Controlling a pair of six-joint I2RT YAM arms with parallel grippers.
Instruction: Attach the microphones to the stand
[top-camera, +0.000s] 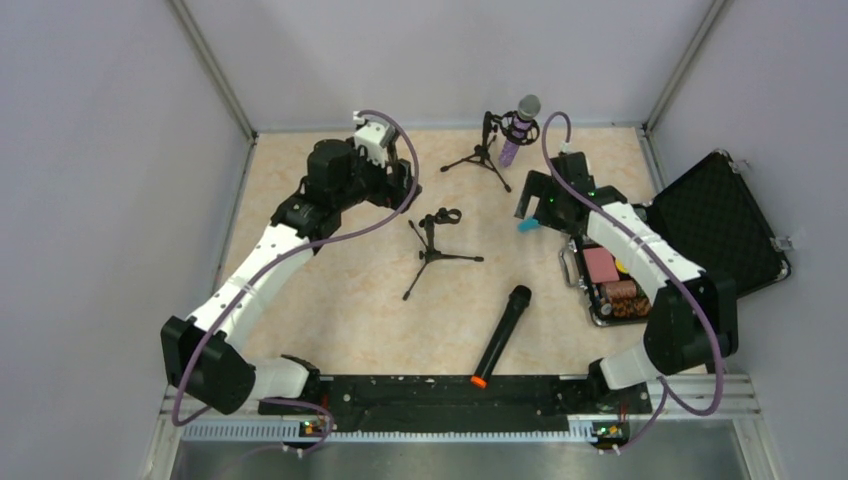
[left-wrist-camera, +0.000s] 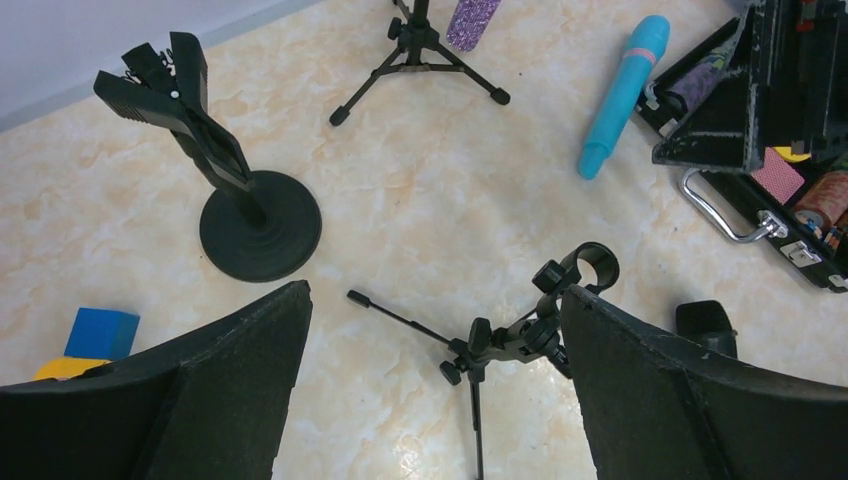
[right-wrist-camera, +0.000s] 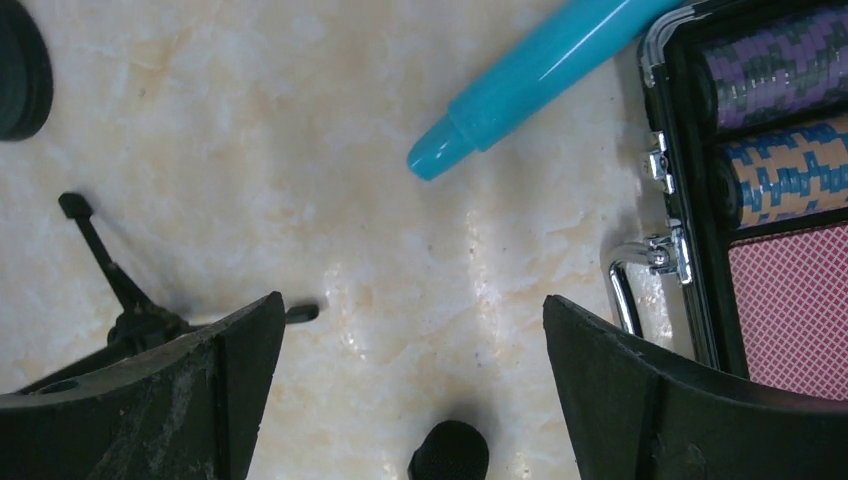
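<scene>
The table (top-camera: 330, 300) is carrying everything, and the open case (top-camera: 725, 215) is lying at its right edge, lid flung back. It seems to be mere clutter for this job.

The left gripper (left-wrist-camera: 432, 290) is hanging with its fingers spread wide, grasping nothing. It is looking down on the empty tripod (top-camera: 432, 240), probably so that it can steady that stand or meet a mic there. The right gripper (right-wrist-camera: 412, 300) is likewise spread and empty. It is hovering beside the case with the blue mic (right-wrist-camera: 540, 70) lying just ahead of it, which looks like lining up for a pick.

A round-base stand (left-wrist-camera: 255, 225) is standing upright with its clamp vacant, well apart from the tripods. The far tripod (top-camera: 483, 155) is already holding the purple mic (top-camera: 518, 125) tilted in its clip, so one of three appears done.

The black mic (top-camera: 500, 335) is lying flat in the open between the arms, orange end toward the near edge, touching nothing. The blue mic is lying flat too, just beside the case's handle, so the fingers will need room on that side.

A small blue block (left-wrist-camera: 100, 332) is sitting near the left fingers, unrelated.
</scene>
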